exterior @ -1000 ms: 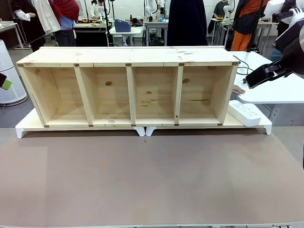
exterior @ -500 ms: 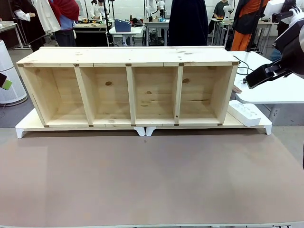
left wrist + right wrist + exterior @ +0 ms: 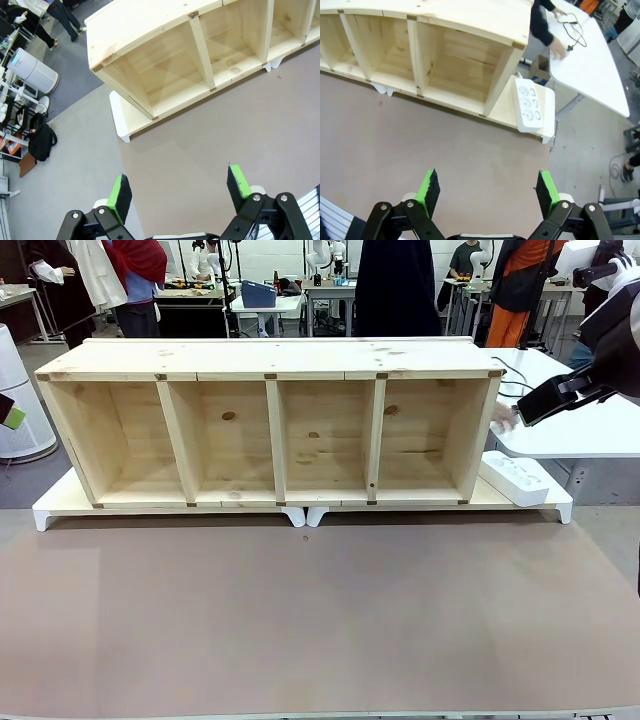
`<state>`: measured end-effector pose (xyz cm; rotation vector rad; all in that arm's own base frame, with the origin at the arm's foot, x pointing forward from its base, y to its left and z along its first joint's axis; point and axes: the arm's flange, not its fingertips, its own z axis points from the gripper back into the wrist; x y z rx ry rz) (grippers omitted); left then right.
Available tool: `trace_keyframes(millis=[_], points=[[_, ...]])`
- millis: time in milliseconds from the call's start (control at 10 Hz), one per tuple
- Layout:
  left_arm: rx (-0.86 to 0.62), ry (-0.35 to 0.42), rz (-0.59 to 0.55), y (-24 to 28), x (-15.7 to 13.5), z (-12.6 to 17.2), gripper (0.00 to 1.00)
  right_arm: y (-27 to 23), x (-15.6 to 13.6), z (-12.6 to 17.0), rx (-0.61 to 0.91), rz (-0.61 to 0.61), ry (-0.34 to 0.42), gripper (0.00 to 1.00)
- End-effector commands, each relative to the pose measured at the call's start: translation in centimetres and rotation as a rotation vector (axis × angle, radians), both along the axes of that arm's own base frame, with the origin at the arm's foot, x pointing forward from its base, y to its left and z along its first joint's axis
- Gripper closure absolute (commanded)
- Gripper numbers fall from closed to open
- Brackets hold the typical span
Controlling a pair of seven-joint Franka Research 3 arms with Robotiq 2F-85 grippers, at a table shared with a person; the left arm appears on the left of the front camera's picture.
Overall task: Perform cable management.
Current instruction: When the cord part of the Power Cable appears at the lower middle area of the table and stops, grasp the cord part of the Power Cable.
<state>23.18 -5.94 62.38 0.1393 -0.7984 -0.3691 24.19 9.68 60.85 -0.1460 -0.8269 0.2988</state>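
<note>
A: Pincers first, quick. We see the left pincer (image 3: 179,187) over the brown worktop (image 3: 320,620). Its green pads are wide apart and there is nothing between them.

B: Agreed. We see the same on the right pincer (image 3: 487,192): jaws spread wide, empty, hanging above the brown worktop near its right edge.

A: Along the far edge we have the long pale pine shelf with four open compartments (image 3: 270,370). It sits on low white boards (image 3: 55,508).

B: And the white oblong power strip (image 3: 514,480) lies on a board just beside the shelf's right end, by the far right corner.

A: The cable?

B: We mark the thin glossy black cable (image 3: 513,390) as lying in loose loops on the white side worktop (image 3: 590,435). It is near the edge that faces the shelf, well apart from both pincers.

A: A person's hand (image 3: 559,50) rests on that white worktop just beside the cable. It is blurred, so we cannot tell if it touches the cord.
</note>
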Motion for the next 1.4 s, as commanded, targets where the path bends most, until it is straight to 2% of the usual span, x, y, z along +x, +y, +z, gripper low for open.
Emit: trace_keyframes(millis=[0, 1300], points=[[0.001, -0.005, 0.001, -0.02, -0.07, 0.11, 0.0, 0.0, 0.01, 0.02, 0.001, 0.0, -0.002, 0.0], [0.001, -0.005, 0.001, -0.02, -0.07, 0.11, 0.0, 0.0, 0.01, 0.02, 0.001, 0.0, -0.002, 0.0]])
